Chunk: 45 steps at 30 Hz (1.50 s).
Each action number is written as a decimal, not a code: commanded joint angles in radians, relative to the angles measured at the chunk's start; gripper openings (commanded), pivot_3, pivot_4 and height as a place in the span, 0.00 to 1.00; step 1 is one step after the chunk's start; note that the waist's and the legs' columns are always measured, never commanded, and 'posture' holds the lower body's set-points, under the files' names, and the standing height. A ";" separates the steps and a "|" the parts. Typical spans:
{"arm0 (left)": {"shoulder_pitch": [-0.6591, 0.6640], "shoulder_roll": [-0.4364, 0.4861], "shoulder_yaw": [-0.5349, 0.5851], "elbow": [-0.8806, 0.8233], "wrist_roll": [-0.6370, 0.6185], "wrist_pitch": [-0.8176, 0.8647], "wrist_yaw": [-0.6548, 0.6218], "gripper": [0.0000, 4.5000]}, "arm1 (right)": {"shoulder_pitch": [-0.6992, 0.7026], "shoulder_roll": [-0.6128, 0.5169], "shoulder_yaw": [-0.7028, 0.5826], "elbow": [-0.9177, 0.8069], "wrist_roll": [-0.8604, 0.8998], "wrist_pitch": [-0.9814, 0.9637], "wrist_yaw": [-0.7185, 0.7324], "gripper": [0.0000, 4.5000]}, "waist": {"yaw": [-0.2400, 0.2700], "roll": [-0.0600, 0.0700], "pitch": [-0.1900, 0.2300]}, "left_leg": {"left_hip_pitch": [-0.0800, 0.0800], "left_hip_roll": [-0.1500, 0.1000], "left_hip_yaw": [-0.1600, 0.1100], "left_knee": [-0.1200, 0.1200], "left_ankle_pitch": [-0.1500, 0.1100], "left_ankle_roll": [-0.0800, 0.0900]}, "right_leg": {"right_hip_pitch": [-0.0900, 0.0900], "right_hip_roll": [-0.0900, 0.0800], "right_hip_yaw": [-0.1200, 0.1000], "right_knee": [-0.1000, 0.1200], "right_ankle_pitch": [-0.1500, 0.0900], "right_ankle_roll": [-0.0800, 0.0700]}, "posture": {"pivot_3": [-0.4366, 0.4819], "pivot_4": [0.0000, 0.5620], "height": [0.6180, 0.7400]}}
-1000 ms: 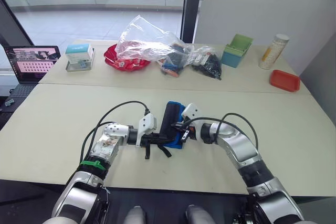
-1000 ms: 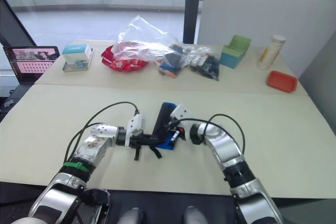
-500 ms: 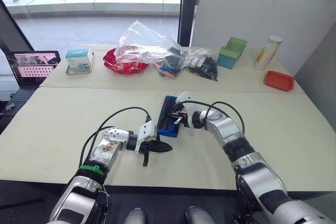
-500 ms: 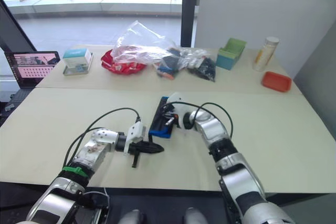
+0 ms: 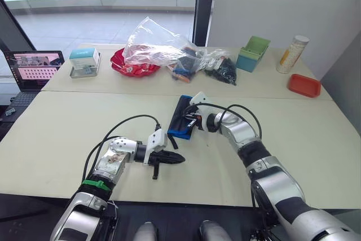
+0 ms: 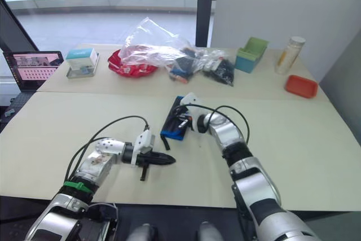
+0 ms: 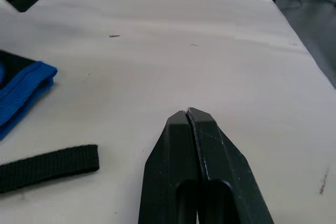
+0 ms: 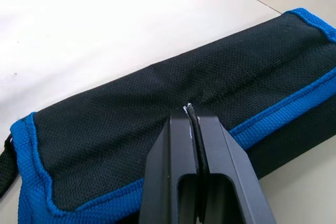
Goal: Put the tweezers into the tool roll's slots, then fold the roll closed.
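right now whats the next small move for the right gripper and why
Probably lift the right gripper a little off the tool roll and check that the fold holds. The roll already lies folded on the table with its blue edging outside, and the shut fingers rest on the top flap. The left gripper is shut and apart, beside the loose strap.
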 commanded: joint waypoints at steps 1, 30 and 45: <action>-0.019 0.057 0.110 -0.119 -0.123 0.129 -0.008 0.01 | 0.124 -0.031 0.067 -0.057 -0.034 0.132 0.056 0.00 | 0.000 0.000 0.000 | -0.001 0.000 -0.001 -0.001 0.000 0.000 | -0.001 0.000 -0.001 0.000 0.000 0.000 | 0.48 0.27 0.86; -0.299 -0.147 -0.005 0.614 0.277 -0.357 0.303 0.01 | 0.208 -0.052 0.009 -0.390 0.008 0.252 0.069 0.00 | 0.007 -0.002 0.001 | -0.004 -0.004 -0.003 -0.001 -0.002 -0.001 | 0.000 -0.004 -0.004 -0.007 0.000 0.000 | 0.48 0.27 0.86; -0.282 -0.153 -0.004 0.586 0.270 -0.340 0.289 0.01 | -0.074 0.072 -0.027 0.149 -0.084 0.062 -0.118 0.00 | 0.000 -0.002 0.001 | -0.001 -0.006 -0.003 0.000 -0.001 -0.001 | 0.001 -0.006 -0.004 -0.001 0.000 0.000 | 0.48 0.27 0.86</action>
